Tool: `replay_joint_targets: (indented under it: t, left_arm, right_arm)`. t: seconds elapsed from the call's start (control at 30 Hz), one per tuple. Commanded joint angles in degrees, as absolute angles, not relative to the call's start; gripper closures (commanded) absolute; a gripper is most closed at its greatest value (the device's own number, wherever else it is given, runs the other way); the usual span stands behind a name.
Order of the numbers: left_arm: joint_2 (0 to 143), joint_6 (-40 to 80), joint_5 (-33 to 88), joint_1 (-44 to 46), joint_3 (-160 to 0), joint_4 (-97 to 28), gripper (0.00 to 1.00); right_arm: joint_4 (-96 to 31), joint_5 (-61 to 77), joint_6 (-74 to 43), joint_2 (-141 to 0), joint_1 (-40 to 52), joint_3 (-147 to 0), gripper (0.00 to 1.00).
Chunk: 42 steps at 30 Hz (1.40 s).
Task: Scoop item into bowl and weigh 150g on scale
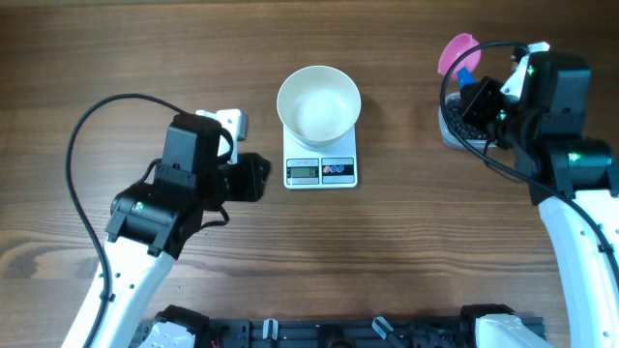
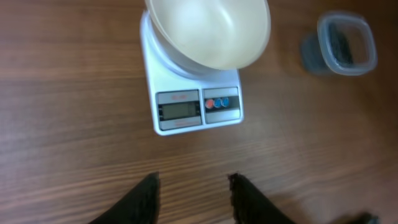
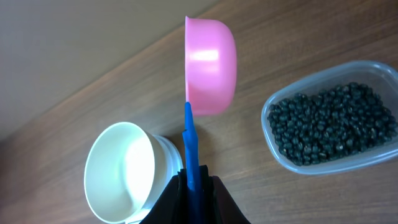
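Table [image 1: 406, 251] holds the scale [image 1: 320, 171] toward the middle of its far edge, the empty white bowl [image 1: 319, 101] on top. By the far right corner, the clear tub [image 3: 292, 163] holds the pellets [image 3: 326, 124]. The left gripper [image 2: 193, 199] stands part-open, empty; the right gripper [image 3: 196, 186] pinches the pink scoop [image 3: 211, 65] by its blue handle. It is tipped sideways: carried so, pellets would likely spill across the table.

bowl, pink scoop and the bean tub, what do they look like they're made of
The bowl is glossy white with a bright sheen inside; it could be ceramic or hard plastic, and the look does not settle which.
The pink scoop is likely moulded plastic: it is smooth, with a soft highlight on the cup and a thin blue handle.
The tub is clear thin plastic; the black beans show through its wall.
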State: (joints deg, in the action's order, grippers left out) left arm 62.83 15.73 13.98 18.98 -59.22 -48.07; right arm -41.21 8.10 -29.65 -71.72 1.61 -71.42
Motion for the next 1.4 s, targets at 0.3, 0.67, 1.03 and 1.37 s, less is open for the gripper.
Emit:
replay_joint_targets:
  t: [0.3,0.67,1.03,1.37]
  left_arm:
    - [62.78,9.39,11.25,18.61,-59.27,-48.9,0.0]
    - [62.78,9.39,11.25,18.61,-59.27,-48.93,0.0]
    - [62.78,9.39,11.25,18.61,-59.27,-48.93,0.0]
    - [62.78,9.39,11.25,18.61,-59.27,-48.93,0.0]
  right_arm:
    - [-41.12,9.47,-28.67,-71.77,1.63,-71.99,0.96]
    - [-35.05,-0.58,-28.49,-71.79,1.63,-71.99,0.96]
    - [-36.42,-4.1,-28.53,-74.0,1.63,-71.96,0.96]
    - [-31.97,-3.86,-28.64,-75.55,1.63,-71.96,0.96]
